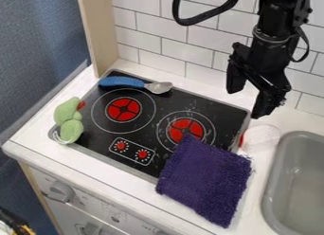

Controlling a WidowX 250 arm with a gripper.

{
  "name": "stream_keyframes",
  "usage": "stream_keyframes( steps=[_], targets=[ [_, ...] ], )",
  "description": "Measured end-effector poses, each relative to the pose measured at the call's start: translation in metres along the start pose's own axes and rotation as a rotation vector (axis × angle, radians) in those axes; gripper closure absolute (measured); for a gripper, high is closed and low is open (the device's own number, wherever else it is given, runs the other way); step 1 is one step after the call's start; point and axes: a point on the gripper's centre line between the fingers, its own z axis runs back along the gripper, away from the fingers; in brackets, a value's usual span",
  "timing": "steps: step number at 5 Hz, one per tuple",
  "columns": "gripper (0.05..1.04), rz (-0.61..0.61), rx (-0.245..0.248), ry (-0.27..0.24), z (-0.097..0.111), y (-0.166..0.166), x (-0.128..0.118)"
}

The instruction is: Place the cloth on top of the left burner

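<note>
Pincer (245,103) hangs open; cloth (205,179) lies lengthwise from right burner (184,125) toward front counter (126,183).

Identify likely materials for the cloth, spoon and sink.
Cloth: matte textile, shaggy pile; microfiber or cotton, unclear.
Spoon: bright silvery head suggests metal; matte ribbed blue handle, probably rubber or soft plastic.
Sink: smooth gray, dull sheen; plastic or metal, can't tell.

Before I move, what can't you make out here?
All in the camera view:
- Stovetop's near-right corner: under the purple cloth.
- Right burner's lower part: the cloth covers it.
- Sink's right side: cut off by the right edge.
- Markings around the stove knobs: too small.
</note>
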Motion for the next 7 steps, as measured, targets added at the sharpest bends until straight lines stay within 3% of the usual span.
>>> stream_keyframes(
  steps=[1,2,3,4,5,6,7],
  targets=[
    [0.083,0.013,-0.014,0.030,-0.014,-0.003,-0.005],
    [0.083,0.072,-0.023,0.017,0.000,-0.024,-0.043],
    [0.083,0.071,0.010,-0.007,0.026,-0.038,-0.060],
    [0.083,0.081,0.036,0.031,0.024,-0.050,-0.088],
    [0.083,0.107,0.044,0.044,0.012,-0.052,-0.099],
    [0.083,0.110,0.052,0.036,-0.012,-0.051,-0.094],
    [0.083,0.115,0.028,-0.005,-0.041,-0.049,-0.091]
  ],
)
